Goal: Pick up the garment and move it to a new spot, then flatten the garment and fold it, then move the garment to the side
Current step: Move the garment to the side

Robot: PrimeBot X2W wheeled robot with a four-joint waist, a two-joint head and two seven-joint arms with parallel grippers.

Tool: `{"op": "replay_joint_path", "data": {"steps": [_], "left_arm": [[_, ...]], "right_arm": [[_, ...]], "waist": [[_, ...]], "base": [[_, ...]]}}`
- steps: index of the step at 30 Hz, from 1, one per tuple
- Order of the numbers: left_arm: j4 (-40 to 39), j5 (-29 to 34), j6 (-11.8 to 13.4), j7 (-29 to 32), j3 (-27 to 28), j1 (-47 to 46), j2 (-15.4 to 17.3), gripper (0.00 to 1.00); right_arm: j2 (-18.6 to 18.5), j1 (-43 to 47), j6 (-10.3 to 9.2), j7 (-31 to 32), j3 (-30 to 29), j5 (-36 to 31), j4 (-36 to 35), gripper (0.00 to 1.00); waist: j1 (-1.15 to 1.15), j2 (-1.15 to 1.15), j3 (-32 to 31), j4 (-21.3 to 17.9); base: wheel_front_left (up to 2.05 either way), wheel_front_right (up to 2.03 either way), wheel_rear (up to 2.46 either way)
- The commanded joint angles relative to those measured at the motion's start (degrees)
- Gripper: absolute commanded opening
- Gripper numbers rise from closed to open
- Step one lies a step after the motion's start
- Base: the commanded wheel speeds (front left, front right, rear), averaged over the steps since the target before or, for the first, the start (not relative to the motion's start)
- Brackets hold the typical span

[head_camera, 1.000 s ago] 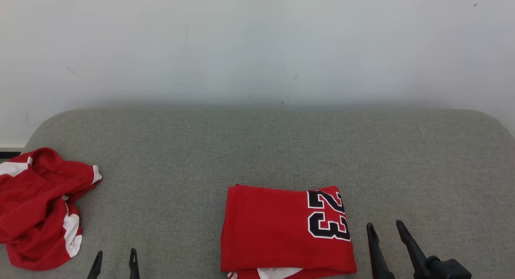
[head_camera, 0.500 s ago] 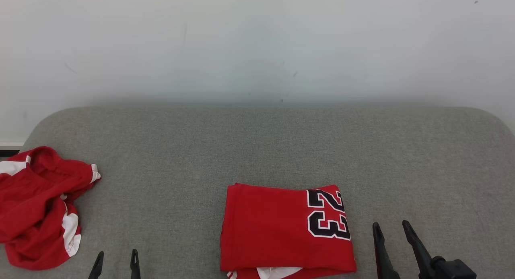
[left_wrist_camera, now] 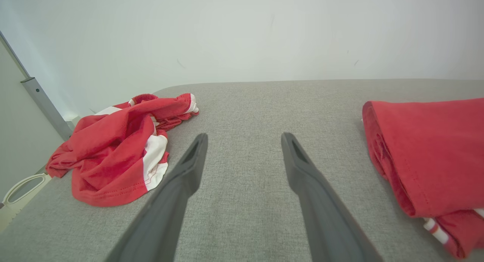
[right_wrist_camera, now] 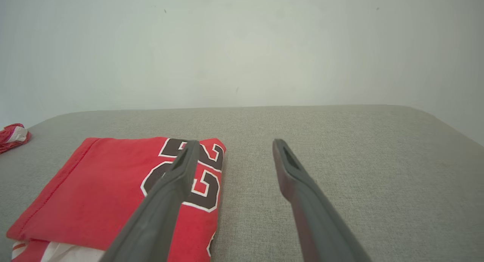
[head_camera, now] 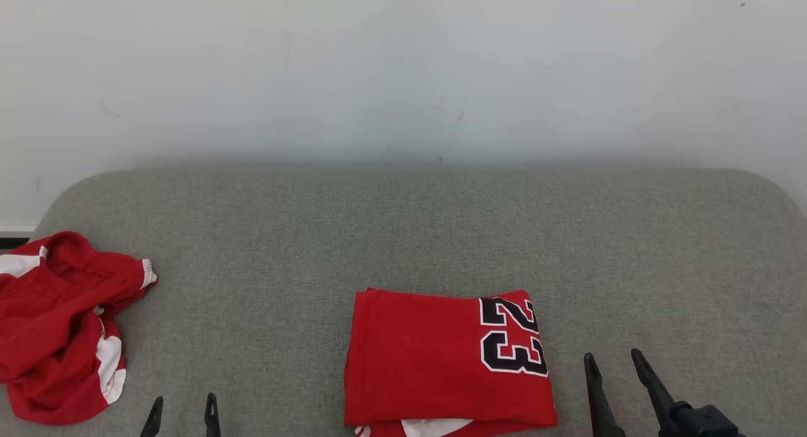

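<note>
Garment (head_camera: 441,355) lies folded at lower centre of the head view on the grey padded surface (head_camera: 403,235), longer from left to right. Right end effector (head_camera: 613,356), wide open and empty, is just beside its right edge, so nearer. Left end effector (head_camera: 184,399), also open and empty, is well apart.

Bright, even, diffuse light, no glare or hard shadows. The white wall (head_camera: 403,65) darkens to a soft, hazy band where it meets the grey padded surface (head_camera: 403,235). Wrist views stretch slightly toward their edges.
</note>
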Motion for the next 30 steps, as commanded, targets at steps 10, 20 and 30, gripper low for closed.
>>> {"op": "replay_joint_path", "data": {"steps": [10,20,30], "left_arm": [[0.50,0.06,0.32,-0.10,-0.36,0.93,0.54,1.00],[-0.21,-0.44,0.39,-0.10,-0.42,0.93,0.60,1.00],[-0.92,-0.95,0.39,-0.10,-0.30,1.20,0.67,1.00]], "right_arm": [[0.03,-0.07,-0.14,-0.09,-1.30,-1.69,-0.34,1.00],[0.02,0.18,-0.14,-0.09,-1.80,-1.26,-0.28,1.00],[0.03,0.37,-0.14,-0.09,-1.90,-0.47,-0.01,1.00]], "waist": [[0.00,0.00,-0.48,0.27],[0.00,0.00,-0.54,0.55],[0.00,0.00,-0.42,0.74]], "base": [[0.00,0.00,0.00],[0.00,0.00,0.00],[0.00,0.00,0.00]]}}
